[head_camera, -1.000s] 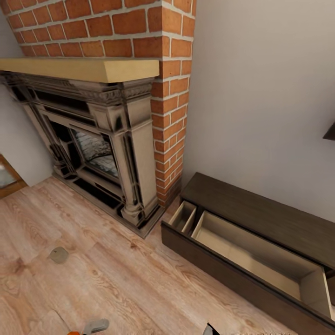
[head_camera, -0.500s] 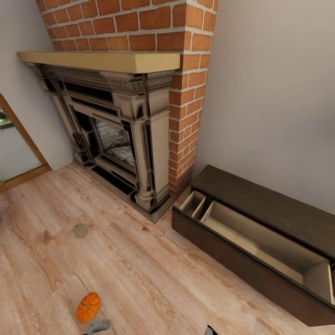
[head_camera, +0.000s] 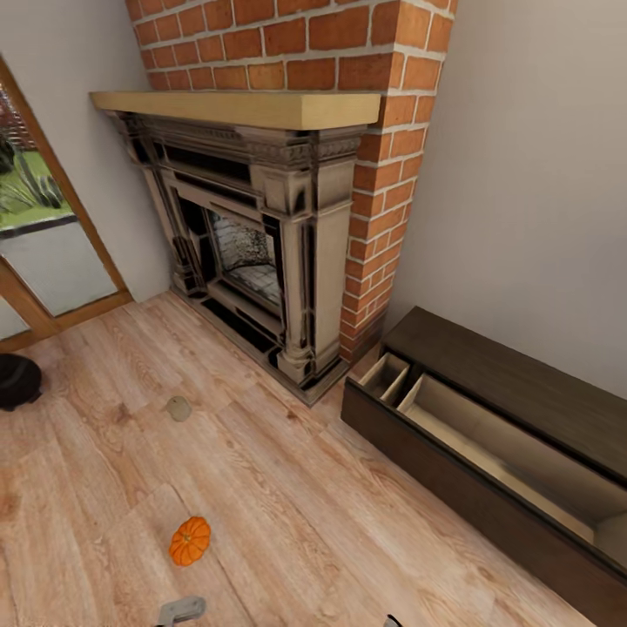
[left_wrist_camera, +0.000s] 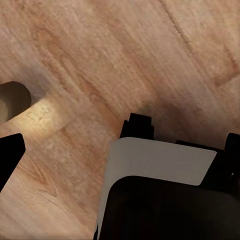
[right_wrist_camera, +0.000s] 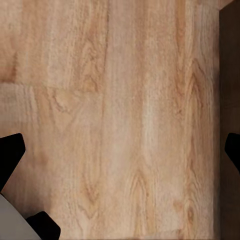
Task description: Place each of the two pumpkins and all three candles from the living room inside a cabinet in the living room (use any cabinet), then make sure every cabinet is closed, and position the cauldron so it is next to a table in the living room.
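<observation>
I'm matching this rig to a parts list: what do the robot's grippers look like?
The left gripper and the right gripper each show black, blunt fingertips at the edges of their wrist views. A pale grey panel over a black body appears beneath the left one. No cables or markings are visible.

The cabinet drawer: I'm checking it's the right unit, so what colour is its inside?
Pale beige inside the open drawer, against the dark-brown front; clearest in the head view.

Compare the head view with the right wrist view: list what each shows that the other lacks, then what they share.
Head view alone: an orange pumpkin and a grey-tan candle on the floor, the fireplace, the dark cabinet with its drawer pulled open, and a black cauldron near the window. Right wrist view alone: the right gripper close up, fingertips spread wide over bare boards. Both share the wood floor.
</observation>
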### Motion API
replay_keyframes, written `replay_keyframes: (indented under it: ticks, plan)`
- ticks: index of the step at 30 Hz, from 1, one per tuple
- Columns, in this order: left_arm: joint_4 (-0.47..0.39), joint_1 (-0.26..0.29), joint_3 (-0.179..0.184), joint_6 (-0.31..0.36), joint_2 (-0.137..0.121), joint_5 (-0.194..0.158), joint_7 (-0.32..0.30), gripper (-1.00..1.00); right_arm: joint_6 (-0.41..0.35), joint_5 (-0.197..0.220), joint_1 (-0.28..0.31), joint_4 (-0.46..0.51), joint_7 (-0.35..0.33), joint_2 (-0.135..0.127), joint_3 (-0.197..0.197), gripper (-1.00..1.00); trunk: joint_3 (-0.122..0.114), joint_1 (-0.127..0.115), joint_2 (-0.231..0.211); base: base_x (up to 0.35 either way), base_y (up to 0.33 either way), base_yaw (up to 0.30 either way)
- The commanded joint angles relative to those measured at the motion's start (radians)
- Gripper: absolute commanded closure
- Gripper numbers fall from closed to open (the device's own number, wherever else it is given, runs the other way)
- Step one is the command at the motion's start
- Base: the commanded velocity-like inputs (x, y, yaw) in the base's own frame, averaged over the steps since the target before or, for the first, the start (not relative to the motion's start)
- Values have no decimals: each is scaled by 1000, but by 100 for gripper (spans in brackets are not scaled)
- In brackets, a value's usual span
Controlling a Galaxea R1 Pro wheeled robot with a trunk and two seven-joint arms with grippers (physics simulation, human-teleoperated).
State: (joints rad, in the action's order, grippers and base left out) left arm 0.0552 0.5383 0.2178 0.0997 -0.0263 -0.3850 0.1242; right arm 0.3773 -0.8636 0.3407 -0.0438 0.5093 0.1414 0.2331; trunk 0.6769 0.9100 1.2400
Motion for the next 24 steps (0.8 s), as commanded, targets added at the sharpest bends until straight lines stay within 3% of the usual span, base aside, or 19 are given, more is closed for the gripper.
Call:
replay_keyframes:
  ticks: [1, 11, 24]
  plan:
    - [0, 0, 0, 0, 0, 0, 0, -100, 0, 0, 0, 0, 0, 0, 0, -100, 0, 0, 0, -2, 0, 49]
    - [0, 0, 0, 0, 0, 0, 0, -100, 0, 0, 0, 1, 0, -2, 0, -100, -14, 0, 0, 0, 0, 26]
    - [0, 0, 0, -2, 8, 0, 0, -100, 1, 0, -1, 0, 0, -2, 0, -100, -33, 0, 0, 0, 0, 134]
